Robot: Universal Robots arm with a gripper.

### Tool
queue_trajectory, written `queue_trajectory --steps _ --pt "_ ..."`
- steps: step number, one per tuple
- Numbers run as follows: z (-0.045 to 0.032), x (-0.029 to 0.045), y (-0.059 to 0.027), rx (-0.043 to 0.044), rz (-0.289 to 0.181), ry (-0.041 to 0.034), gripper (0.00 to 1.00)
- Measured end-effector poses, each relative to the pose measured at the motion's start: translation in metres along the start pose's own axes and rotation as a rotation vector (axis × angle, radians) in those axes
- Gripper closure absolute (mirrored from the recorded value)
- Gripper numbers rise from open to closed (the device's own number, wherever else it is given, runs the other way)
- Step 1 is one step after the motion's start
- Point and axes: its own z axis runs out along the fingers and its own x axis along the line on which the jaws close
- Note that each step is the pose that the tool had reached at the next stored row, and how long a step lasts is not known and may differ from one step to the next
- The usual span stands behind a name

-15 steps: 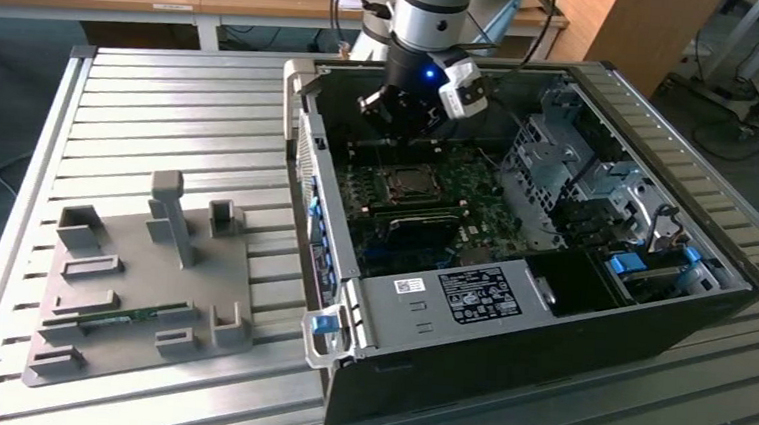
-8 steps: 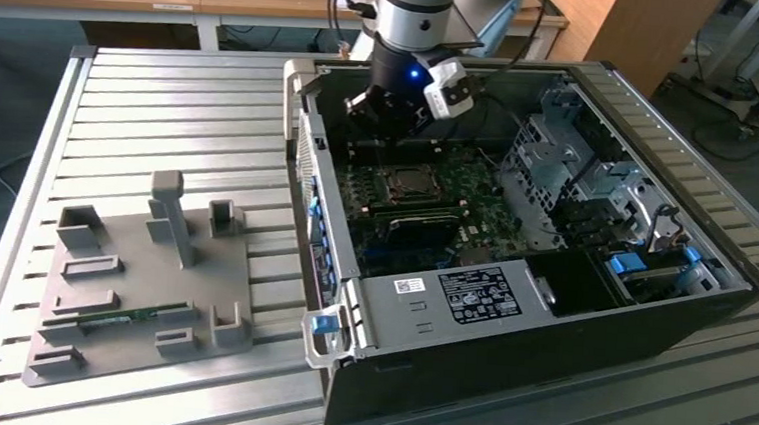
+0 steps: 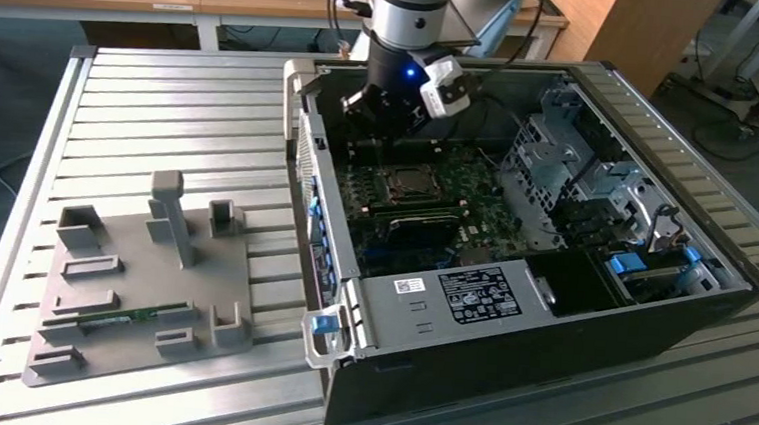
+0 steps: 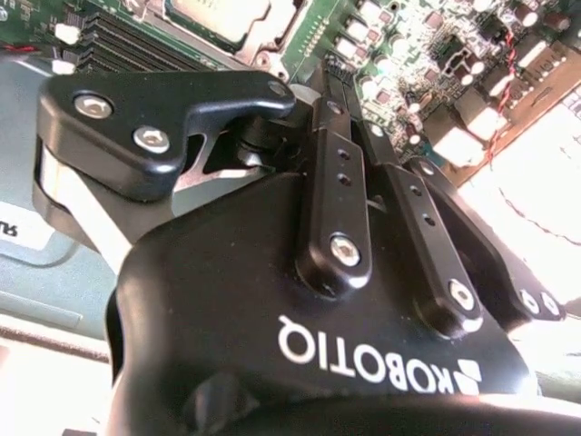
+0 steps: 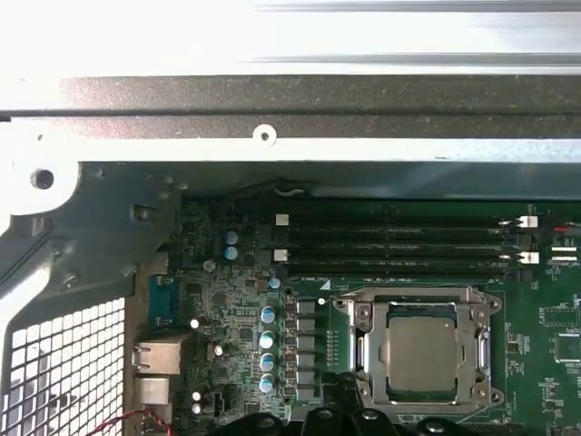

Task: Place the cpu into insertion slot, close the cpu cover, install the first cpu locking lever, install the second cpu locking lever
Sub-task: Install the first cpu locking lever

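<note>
A black computer case [image 3: 507,312] lies open on a ribbed grey metal surface [image 3: 159,107]. The black claw [image 3: 382,120] on the silver robot arm [image 3: 407,14] hangs over the far end of the case, above the green board with many small parts [image 3: 467,214]. The claw is together.

The small flat square chip with the silver-grey top [image 3: 410,182] sits in its slot in the middle of the board, a little nearer than the claw. Nothing touches it.

The first wrist view looks down and shows more. The chip [image 5: 420,352] lies flat. The silvery metal frame plate with a square hole [image 5: 422,296] lies around it, and the chip shows through the hole. Long black memory slots [image 5: 390,245] run just beside the frame. A row of little blue cans [image 5: 268,350] stands near its other side.

The second wrist view shows the claw's black body from close up, with the chip [image 4: 218,11] beyond it.

The exterior view shows the edges. The case wall [image 3: 306,157] on the exterior view's left stands near the claw. Grey metal drive boxes [image 3: 557,165] rise on the exterior view's right. The board between them is low and open from above. A grey plastic holder plate with upright pegs [image 3: 147,286] rests on the surface, well apart from the case.
</note>
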Motion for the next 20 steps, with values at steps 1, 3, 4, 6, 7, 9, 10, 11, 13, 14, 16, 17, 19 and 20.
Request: queue_trajectory --steps 1,3,4,6,7,9,10,11,13,14,16,17,19,20 --pt "-0.0007 0.0000 0.0000 0.0000 0.000 -0.0001 0.89" --pt "-0.0007 0.0004 0.0001 -0.0002 0.000 -0.0006 0.89" --pt "-0.0008 0.0016 0.0000 0.0000 0.000 -0.0013 0.89" --pt "-0.0007 0.0060 0.0000 -0.0001 0.000 -0.0038 0.89" --pt "-0.0007 0.0085 0.0000 0.0000 0.000 -0.0052 0.89" --pt "-0.0007 0.0135 0.0000 -0.0002 0.000 -0.0079 0.89" --pt "-0.0007 0.0154 0.0000 -0.0002 0.000 -0.0087 0.89" --pt "-0.0007 0.0163 0.0000 -0.0005 0.000 -0.0092 0.89" --pt "-0.0007 0.0166 0.0001 -0.0009 0.000 -0.0092 0.89" --pt "-0.0007 0.0166 0.0001 -0.0015 0.000 -0.0092 0.89" --pt "-0.0007 0.0169 0.0003 -0.0032 0.000 -0.0093 0.89" --pt "-0.0007 0.0170 0.0004 -0.0045 0.000 -0.0093 0.89" --pt "-0.0006 0.0173 0.0009 -0.0078 0.000 -0.0094 0.89" --pt "-0.0007 0.0175 0.0012 -0.0095 0.000 -0.0093 0.89"
